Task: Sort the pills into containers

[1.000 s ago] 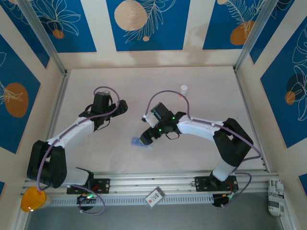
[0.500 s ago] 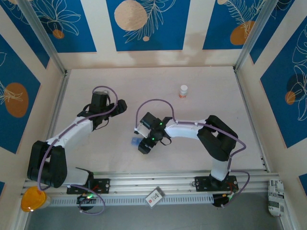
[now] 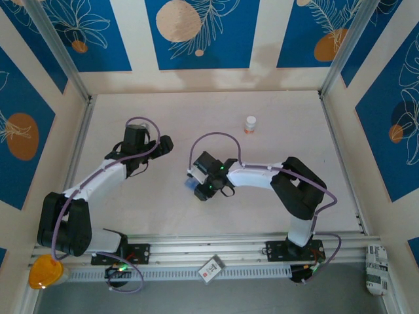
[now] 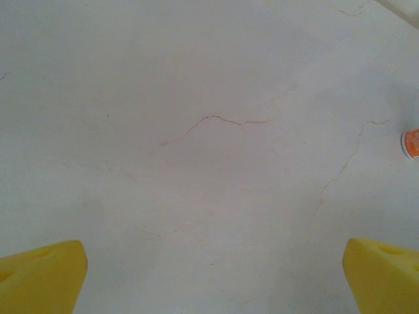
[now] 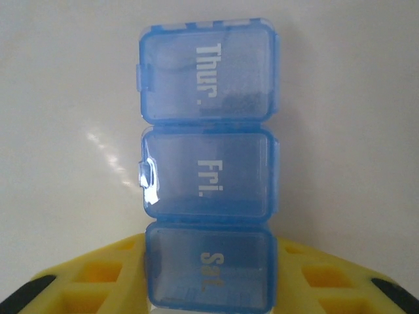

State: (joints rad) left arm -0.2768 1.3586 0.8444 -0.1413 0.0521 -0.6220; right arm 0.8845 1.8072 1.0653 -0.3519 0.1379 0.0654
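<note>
The containers are one translucent blue pill box (image 5: 206,176), a strip of three lidded compartments marked Thur., Fri. and Sat. It lies on the white table (image 3: 281,150) near the middle (image 3: 189,185). My right gripper (image 5: 209,275) is shut on the Sat. end, with a yellow finger (image 5: 98,278) pressed against each side. All three lids are closed. My left gripper (image 4: 213,281) stands open over bare table, left of the box (image 3: 165,145). The pills are out of view.
A small orange bottle with a white cap (image 3: 251,124) stands at the back right of the table, and at the right edge in the left wrist view (image 4: 411,143). An aluminium rail (image 3: 229,243) runs along the near edge. Walls close in the table on three sides.
My right gripper has moved down onto the pill box and closed on its near end. The left arm has stayed still.
</note>
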